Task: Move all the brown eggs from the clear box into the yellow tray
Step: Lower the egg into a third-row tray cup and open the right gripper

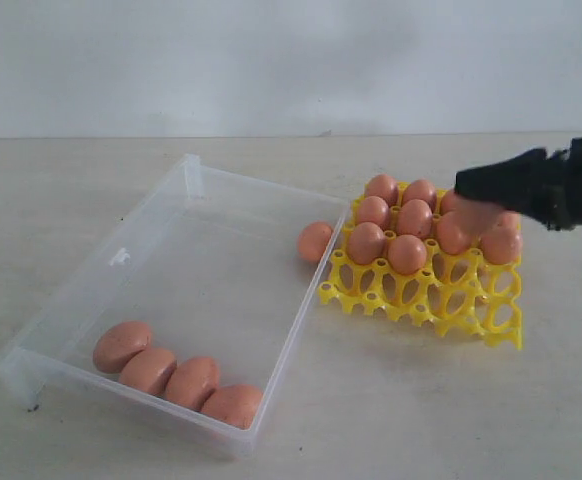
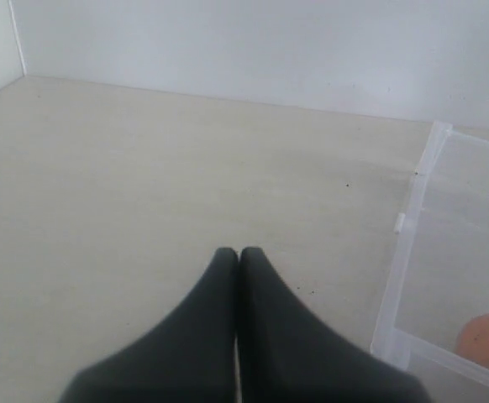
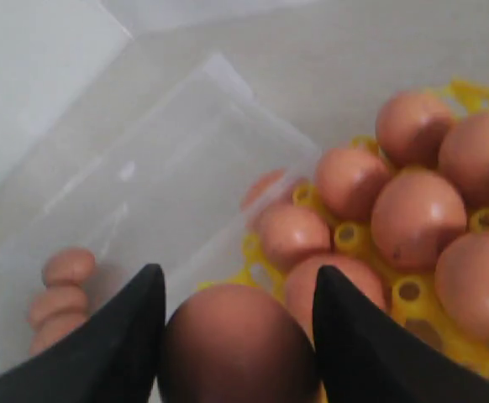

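Note:
The clear box [image 1: 186, 255] lies at left centre, with several brown eggs [image 1: 176, 375] in a row at its near end. One more egg [image 1: 315, 241] rests at its far right corner beside the yellow tray [image 1: 471, 315]. The tray's rear cups hold several eggs [image 1: 407, 254]. Over the tray, my right gripper [image 1: 468, 192] [image 3: 239, 281] is shut on a brown egg [image 3: 238, 348] [image 1: 479, 216]. My left gripper [image 2: 238, 252] is shut on nothing above bare table beside the box's corner [image 2: 412, 252], out of the exterior view.
The tray's front row of cups [image 1: 441, 305] stands empty. Pale table [image 1: 401, 400] runs in front of the box and tray, and a white wall [image 1: 271, 60] closes the back.

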`<move>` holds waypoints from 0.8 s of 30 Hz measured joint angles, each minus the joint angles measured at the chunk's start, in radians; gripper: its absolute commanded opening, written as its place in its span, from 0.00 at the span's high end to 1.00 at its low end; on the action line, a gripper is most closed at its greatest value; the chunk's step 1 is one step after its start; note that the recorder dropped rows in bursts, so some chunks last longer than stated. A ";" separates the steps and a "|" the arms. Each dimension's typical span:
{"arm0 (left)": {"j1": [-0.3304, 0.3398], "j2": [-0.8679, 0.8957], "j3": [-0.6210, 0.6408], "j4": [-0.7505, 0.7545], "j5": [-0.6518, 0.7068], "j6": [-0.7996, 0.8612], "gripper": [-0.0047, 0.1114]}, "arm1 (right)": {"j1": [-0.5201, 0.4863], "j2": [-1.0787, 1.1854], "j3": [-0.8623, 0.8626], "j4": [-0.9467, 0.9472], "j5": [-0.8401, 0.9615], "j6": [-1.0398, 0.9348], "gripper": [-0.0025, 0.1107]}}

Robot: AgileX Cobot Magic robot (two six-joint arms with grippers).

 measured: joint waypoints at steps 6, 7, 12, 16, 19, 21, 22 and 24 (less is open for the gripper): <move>0.000 0.000 0.000 0.000 0.000 0.000 1.00 | 0.109 0.000 0.029 -0.036 0.134 -0.070 0.98; 0.000 0.000 0.000 0.000 0.000 0.000 1.00 | 0.120 0.000 0.029 -0.024 0.146 -0.081 0.98; 0.000 0.000 0.000 0.000 0.000 0.000 1.00 | 0.136 0.000 0.029 0.008 0.257 -0.112 0.98; 0.000 0.000 0.000 0.000 0.000 0.000 1.00 | 0.136 0.000 0.029 0.024 0.351 -0.116 0.98; 0.000 0.000 0.000 0.000 0.000 0.000 1.00 | 0.136 0.000 0.029 0.050 0.374 -0.121 0.98; 0.000 0.000 0.000 0.000 0.000 0.000 1.00 | 0.136 0.000 0.029 0.075 0.372 -0.139 0.98; 0.000 0.000 0.000 0.000 0.000 0.000 1.00 | 0.136 0.000 0.029 0.092 0.372 -0.153 0.98; 0.000 0.000 0.000 0.000 0.000 0.000 1.00 | 0.136 0.000 0.029 0.127 0.372 -0.200 0.98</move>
